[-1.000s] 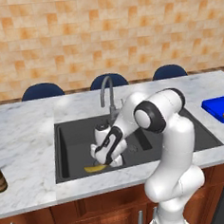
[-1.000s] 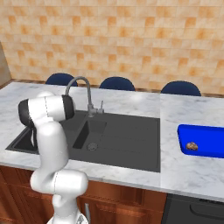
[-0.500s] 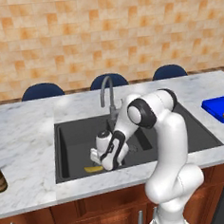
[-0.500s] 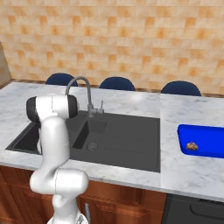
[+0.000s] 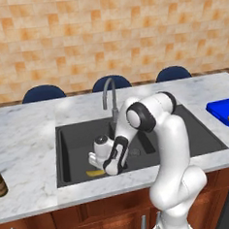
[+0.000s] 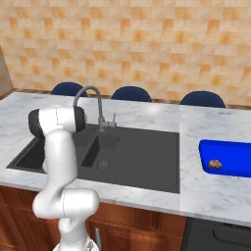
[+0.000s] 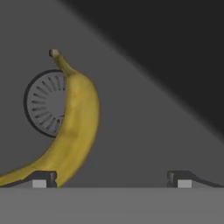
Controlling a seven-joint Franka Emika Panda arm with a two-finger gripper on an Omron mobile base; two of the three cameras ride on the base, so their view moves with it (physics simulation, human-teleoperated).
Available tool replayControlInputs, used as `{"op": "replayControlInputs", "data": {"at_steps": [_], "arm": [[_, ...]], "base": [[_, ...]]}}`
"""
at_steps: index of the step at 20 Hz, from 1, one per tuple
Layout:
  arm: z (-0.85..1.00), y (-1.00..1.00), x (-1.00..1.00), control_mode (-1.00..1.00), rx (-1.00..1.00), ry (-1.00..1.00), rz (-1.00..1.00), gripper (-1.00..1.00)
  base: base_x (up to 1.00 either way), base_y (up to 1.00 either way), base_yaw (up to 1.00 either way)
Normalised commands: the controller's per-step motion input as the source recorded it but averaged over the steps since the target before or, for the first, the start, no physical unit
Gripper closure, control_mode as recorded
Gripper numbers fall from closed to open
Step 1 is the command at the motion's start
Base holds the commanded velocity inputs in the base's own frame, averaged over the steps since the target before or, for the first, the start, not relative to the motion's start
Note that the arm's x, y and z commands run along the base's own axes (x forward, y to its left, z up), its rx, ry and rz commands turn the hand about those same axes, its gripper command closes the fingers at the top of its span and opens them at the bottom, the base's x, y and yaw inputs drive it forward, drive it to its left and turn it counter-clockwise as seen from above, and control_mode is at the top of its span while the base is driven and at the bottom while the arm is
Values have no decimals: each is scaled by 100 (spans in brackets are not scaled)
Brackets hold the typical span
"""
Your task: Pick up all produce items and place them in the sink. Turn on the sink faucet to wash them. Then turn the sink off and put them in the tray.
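Claw (image 7: 111, 179) down inside the left basin of the sink (image 5: 70, 139), tips spread fully apart, nothing between them. Banana (image 7: 72, 127) flat on the basin floor, partly over the round drain (image 7: 43, 103). Off-centre in the hand view: lying toward the left tip, lower end passing right at that tip and running out past the left edge, stem end pointing up and away. Long axis roughly along the direction the claw looks, curving off to the left low down, so nearly crosswise to the line between the two tips. Favourable orientation for a pinch across the narrow body, but wrong position: most of the gap between the tips open over bare basin floor, right tip well apart from the fruit. Likely need: sideways shift toward the banana to centre it before closing; otherwise a risk of the left tip landing on top of it or nudging it.

From the left base view, a sliver of yellow just under the claw (image 5: 101, 162), near the front wall of the basin.

Small brown ball (image 6: 214, 164) already in the blue tray (image 6: 223, 169) on the surface, well apart to the right. Faucet (image 6: 90, 105) upright behind the sink; no water visible.
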Motion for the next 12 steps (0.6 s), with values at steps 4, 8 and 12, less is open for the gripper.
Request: {"op": "replayControlInputs", "data": {"at_steps": [4,8,12], "arm": [[-30,0,21,-100,0,-13,0,-100],[-40,0,20,-100,0,-14,0,-100],[-49,-6,23,-100,2,-14,0,-100]], "base": [[0,0,0],[0,0,0],[0,0,0]]}}
